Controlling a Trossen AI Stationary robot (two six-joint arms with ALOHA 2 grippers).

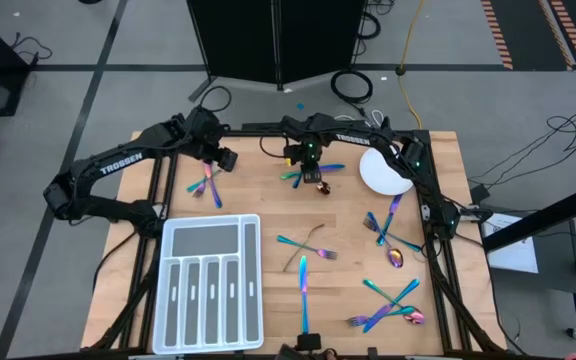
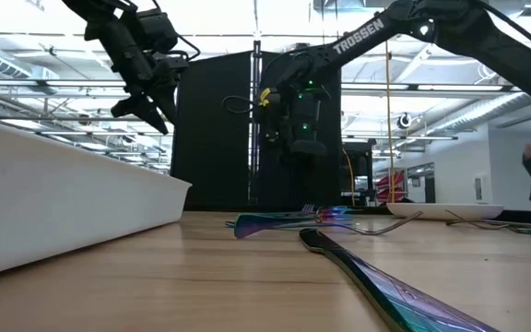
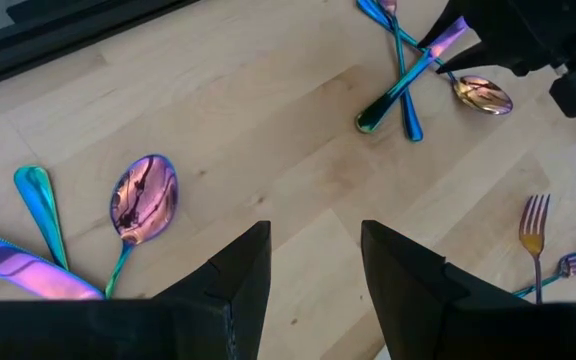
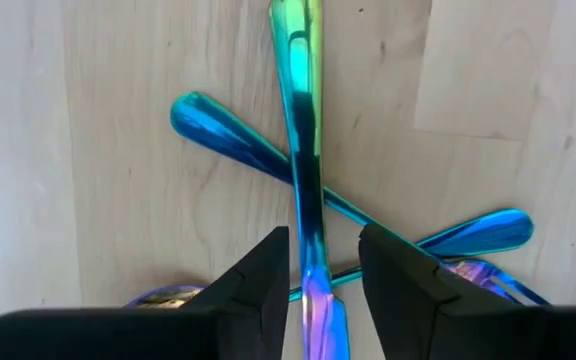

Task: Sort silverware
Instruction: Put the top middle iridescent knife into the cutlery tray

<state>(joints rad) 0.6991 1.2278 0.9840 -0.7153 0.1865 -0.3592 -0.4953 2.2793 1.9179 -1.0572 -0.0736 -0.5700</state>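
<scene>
Iridescent silverware lies in small groups on the wooden table. My right gripper hangs open above a crossed pile at the far middle. A long teal-to-purple piece lies on top of that pile, in line with the gap between the fingers. Two blue handles cross under it. My left gripper stands open in the air over a purple spoon and two more pieces at the far left. Neither gripper holds anything.
The white compartmented tray sits at the near left, and the round white plate lies at the far right. More silverware lies at the middle, the right and the near right. A knife lies close to the low camera.
</scene>
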